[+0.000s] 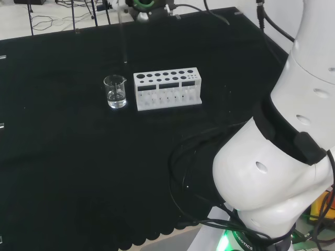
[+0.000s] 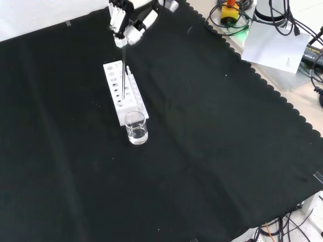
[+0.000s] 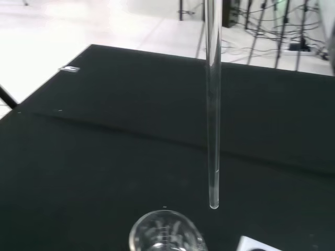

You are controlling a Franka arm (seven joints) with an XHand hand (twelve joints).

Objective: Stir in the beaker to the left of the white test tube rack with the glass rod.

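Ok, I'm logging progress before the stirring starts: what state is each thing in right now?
robot hand: shut on the glass rod, raised above the rack.
glass rod: hanging upright, tip above the beaker, not yet inside.
beaker: upright, clear liquid inside.
white test tube rack: standing, holes look empty.

Black-clothed bench [image 1: 63, 172], beaker [image 1: 115, 91] (clear liquid inside), white test tube rack [image 1: 167, 89] just beside

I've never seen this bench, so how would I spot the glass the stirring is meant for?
Find the white rack full of round holes in the middle of the black cloth. At its left end in the head view stands a small clear beaker, the sole round see-through vessel there.
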